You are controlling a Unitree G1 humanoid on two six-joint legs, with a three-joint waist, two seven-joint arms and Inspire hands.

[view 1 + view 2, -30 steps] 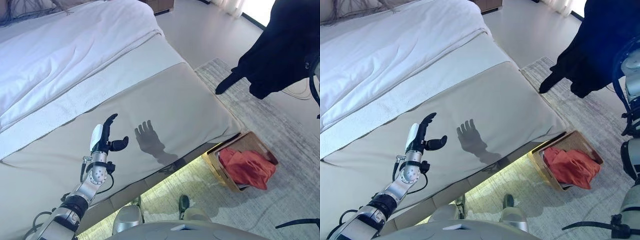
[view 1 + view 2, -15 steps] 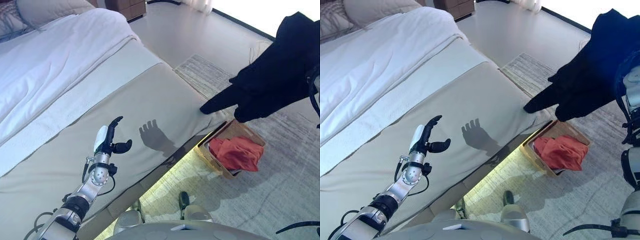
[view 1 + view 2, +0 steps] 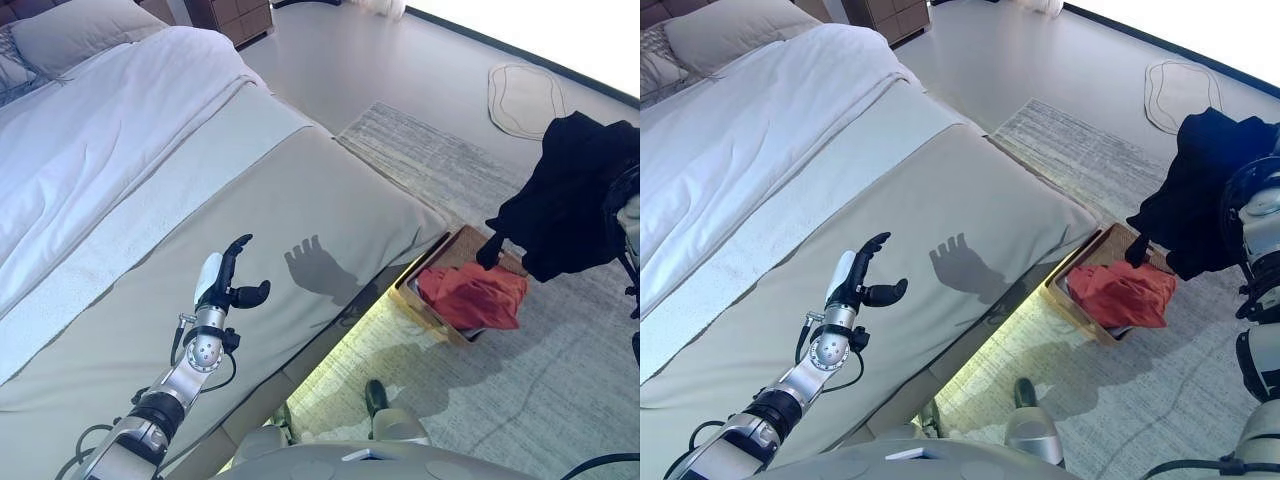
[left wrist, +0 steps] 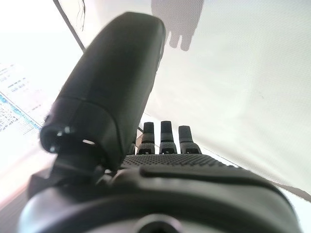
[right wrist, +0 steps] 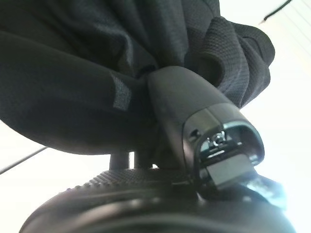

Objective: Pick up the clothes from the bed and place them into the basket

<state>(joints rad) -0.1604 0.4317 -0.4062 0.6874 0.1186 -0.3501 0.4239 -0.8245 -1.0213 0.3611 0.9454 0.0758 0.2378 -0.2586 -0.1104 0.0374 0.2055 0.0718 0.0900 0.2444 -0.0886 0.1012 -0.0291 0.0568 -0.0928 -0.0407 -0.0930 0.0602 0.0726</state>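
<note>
My right hand [image 5: 194, 111] is shut on a black garment [image 3: 570, 195], its thumb pressed into the cloth [image 5: 97, 73]. The garment hangs from that hand at the right, and its lower tip hangs just above the far right edge of the wooden basket [image 3: 412, 292]. The basket stands on the rug by the bed's corner and holds a red cloth [image 3: 470, 295]. My left hand [image 3: 222, 285] is open and empty, held up over the beige cover of the bed [image 3: 300, 190]. Its straight fingers [image 4: 165, 136] also show in the left wrist view.
A white duvet [image 3: 110, 130] and a pillow [image 3: 70, 30] cover the far part of the bed. A grey rug [image 3: 480, 400] lies beside the bed under the basket. A small pale mat [image 3: 525, 95] lies on the floor beyond. A wooden dresser [image 3: 235, 15] stands at the back.
The camera has shifted. My right hand has carried the black garment down and to the right, from above the bed's corner to beside the basket. My left hand has kept its pose.
</note>
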